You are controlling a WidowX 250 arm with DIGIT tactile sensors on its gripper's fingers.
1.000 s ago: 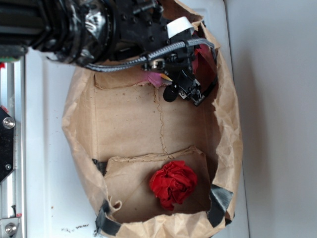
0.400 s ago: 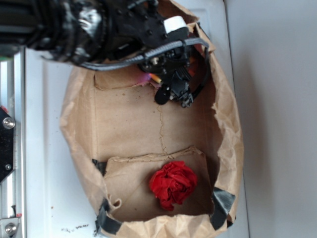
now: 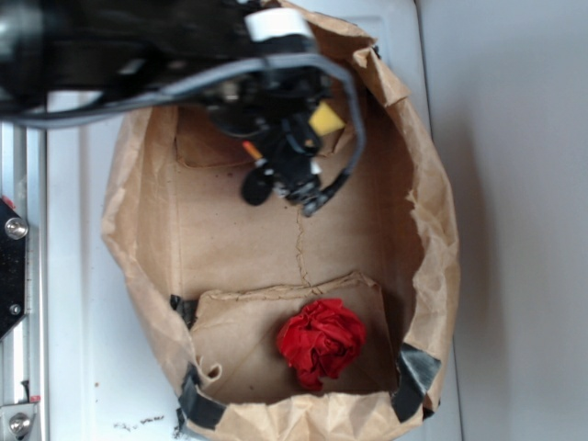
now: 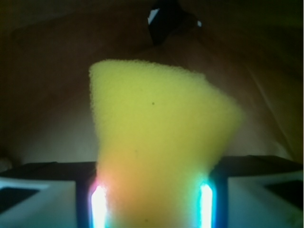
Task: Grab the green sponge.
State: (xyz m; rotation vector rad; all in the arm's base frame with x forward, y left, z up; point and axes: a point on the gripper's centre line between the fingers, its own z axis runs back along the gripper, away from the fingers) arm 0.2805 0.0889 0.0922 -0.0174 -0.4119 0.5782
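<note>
The brown paper bag lies open on the white surface, and the arm reaches into its upper end. Inside, near the lower end, sits the red crumpled ball, well apart from the tool. The gripper holds the green sponge, which reads yellow in both views. In the wrist view the fingers pinch the sponge's narrow end from both sides, and its long axis runs straight out from the jaws, widening toward the bag's floor. The grasp appears made; the coming move is judged to be a lift clear of the bag wall. Against the earlier exterior frames, the gripper has shifted left and the sponge now shows.
</note>
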